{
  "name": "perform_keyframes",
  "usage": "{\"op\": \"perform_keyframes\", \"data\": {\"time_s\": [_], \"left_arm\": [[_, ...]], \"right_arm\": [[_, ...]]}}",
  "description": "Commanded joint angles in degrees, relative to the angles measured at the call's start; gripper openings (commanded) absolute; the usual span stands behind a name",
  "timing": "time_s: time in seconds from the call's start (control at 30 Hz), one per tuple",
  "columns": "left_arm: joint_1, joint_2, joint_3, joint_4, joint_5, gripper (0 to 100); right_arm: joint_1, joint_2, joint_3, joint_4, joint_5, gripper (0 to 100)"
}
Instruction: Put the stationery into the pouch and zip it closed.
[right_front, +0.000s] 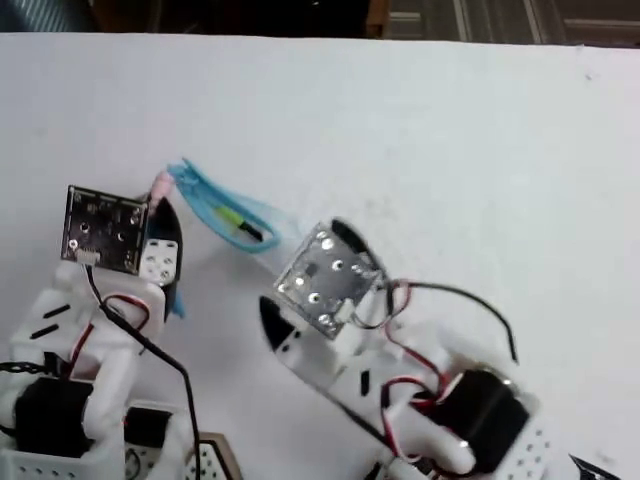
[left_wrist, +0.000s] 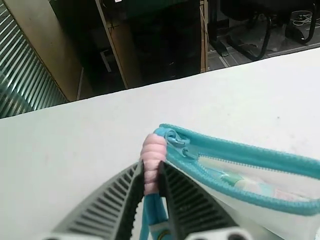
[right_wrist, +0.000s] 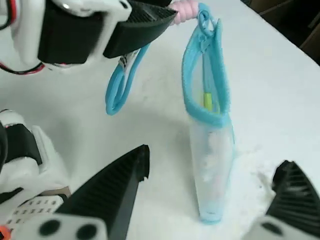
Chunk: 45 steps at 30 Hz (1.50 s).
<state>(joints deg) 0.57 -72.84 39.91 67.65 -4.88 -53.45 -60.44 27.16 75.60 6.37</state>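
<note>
High view: the white surface (right_front: 480, 130) carries a clear pouch (right_front: 210, 205) with blue trim in its left half, about midway between the far and near edges. The left arm rises from the near left corner and points toward the far edge. The left end effector (right_front: 163, 195) is pinched tight on the pink zipper pull (right_front: 160, 184) at the pouch's left end. A yellow-green pen (right_front: 236, 220) shows inside the pouch. The right arm comes in from the near right corner, angled toward the pouch. The right end effector (right_front: 302, 262) is spread wide just beside the pouch's right end and holds nothing.

Left wrist view: both ribbed fingers (left_wrist: 125, 195) press on the pink zipper pull, which stands up between them. The zipper slider (left_wrist: 175, 137) sits right against the pull. The teal zipper band runs away from it along the clear wall, through which pale stationery shows dimly. A blue wrist strap (left_wrist: 150, 220) hangs under the fingers.

Right wrist view: the pouch is held up at the pull end, with its other end resting on the surface. Its mouth gapes, and the pen is visible in the opening. The wrist strap loops down beside it. The right end effector's two black fingers stand far apart, one on either side of the pouch's low end, and neither touches it.
</note>
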Motion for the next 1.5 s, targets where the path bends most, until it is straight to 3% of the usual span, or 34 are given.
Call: {"op": "perform_keyframes", "data": {"time_s": [0.0, 0.17, 0.3, 0.43, 0.7, 1.03, 1.2, 1.37, 1.47], "left_arm": [[-1.2, 0.7, -0.3, -1.1, -0.5, 2], [-1.8, 0.7, -0.3, -0.9, -0.5, 2], [-1.8, 0.7, -0.3, -0.8, -0.5, 2], [-1.8, 0.7, -0.3, -1.0, -0.5, 2], [-1.4, 0.7, -0.2, -1.8, -0.5, 2], [-1.4, 7.5, -2.7, -0.8, -0.4, 2], [-1.4, 7.6, -3.2, -0.6, -0.4, 2], [-1.4, 7.6, -3.2, -0.6, -0.4, 2], [-1.3, 7.6, -3.2, -0.6, -0.4, 2]], "right_arm": [[-0.6, -0.5, 2.2, -7.1, -2.5, 38.6], [1.6, -0.5, 9.4, -20.4, -2.5, 37.6], [1.7, -0.5, 13.1, -25.9, -2.8, 25.9], [1.5, -1.0, 13.1, -25.1, -2.8, 17.3], [-2.3, -6.6, 14.2, -19.1, -2.6, 31.7], [-2.4, 2.0, 20.4, -36.9, -2.4, 33.0], [-2.3, 3.4, 20.4, -40.6, -2.4, 21.7], [-0.7, 3.4, 20.4, -44.0, -2.4, 1.2], [0.5, 3.8, 20.4, -44.8, -2.4, 2.4]]}}
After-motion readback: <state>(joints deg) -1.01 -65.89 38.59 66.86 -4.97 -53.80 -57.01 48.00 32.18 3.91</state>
